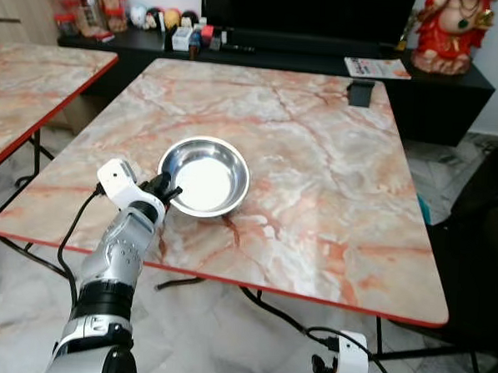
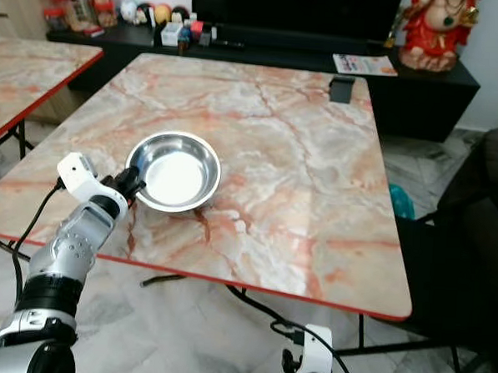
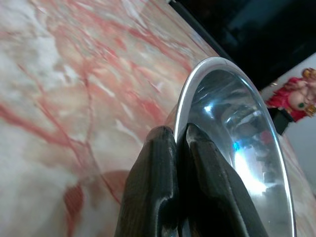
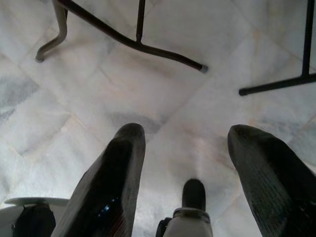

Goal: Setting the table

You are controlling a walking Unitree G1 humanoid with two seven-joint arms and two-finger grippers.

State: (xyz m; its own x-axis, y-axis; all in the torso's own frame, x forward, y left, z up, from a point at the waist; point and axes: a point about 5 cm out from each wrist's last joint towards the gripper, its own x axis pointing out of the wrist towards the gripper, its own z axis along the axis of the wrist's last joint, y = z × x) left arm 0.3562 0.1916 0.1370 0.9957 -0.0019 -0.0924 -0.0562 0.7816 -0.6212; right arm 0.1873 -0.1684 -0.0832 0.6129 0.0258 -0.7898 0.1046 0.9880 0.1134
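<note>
Left wrist view shows the left hand clenched on the rim of the steel bowl, 1 finger inside, 1 outside. Bowl is held above the marble desk, near its front-left edge. Judged step: placing the bowl; next calls for lowering it onto the desk. Right hand hangs released over the tiled floor.

We can read no text, label, brand or number anywhere. The booklet on the far shelf is too blurred.
</note>
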